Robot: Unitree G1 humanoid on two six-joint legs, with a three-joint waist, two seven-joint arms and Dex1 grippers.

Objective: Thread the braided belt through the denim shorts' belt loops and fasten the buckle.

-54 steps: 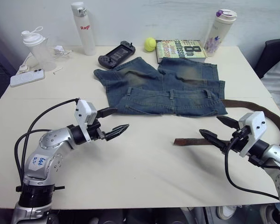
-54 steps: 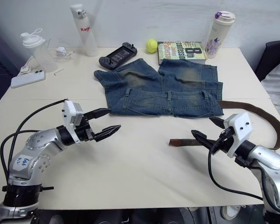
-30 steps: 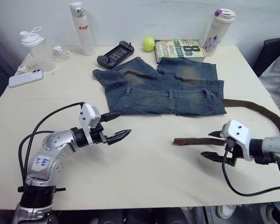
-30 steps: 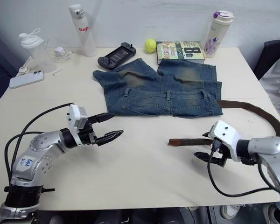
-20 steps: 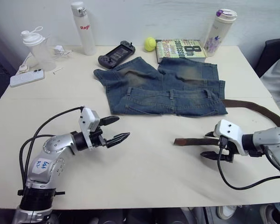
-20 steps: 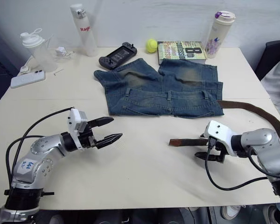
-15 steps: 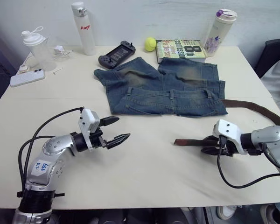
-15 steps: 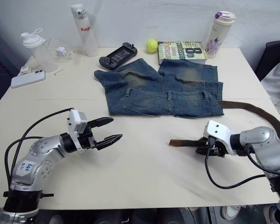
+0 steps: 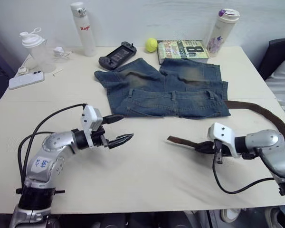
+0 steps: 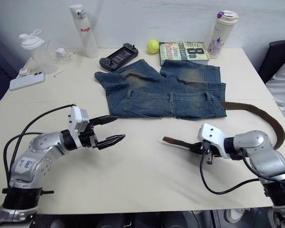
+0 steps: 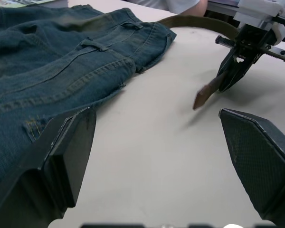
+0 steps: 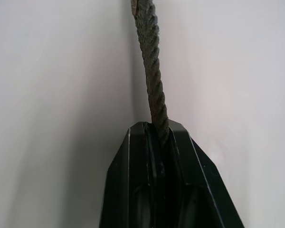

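The denim shorts (image 9: pixel 166 88) lie flat at mid-table, waistband and belt loops (image 9: pixel 174 96) toward me. The braided belt (image 9: pixel 256 110) curves from the shorts' right side around to a free end (image 9: pixel 176 140) pointing left on the table. My right gripper (image 9: pixel 202 148) is shut on the belt a short way behind that end; the wrist view shows the strap (image 12: pixel 152 71) clamped between the black fingers (image 12: pixel 128 175). My left gripper (image 9: pixel 118 130) hovers open just left of the shorts' near corner, holding nothing. The buckle is out of view.
Along the far edge stand a white bottle (image 9: pixel 83 28), a game controller (image 9: pixel 117 54), a tennis ball (image 9: pixel 151 44), a book (image 9: pixel 183 50) and a flowered tumbler (image 9: pixel 222 32). A shaker cup (image 9: pixel 34 45) and phone (image 9: pixel 25 79) sit far left.
My right gripper closed on the belt near its free end and drew that end leftward. The left arm stayed roughly where it was, fingers open.
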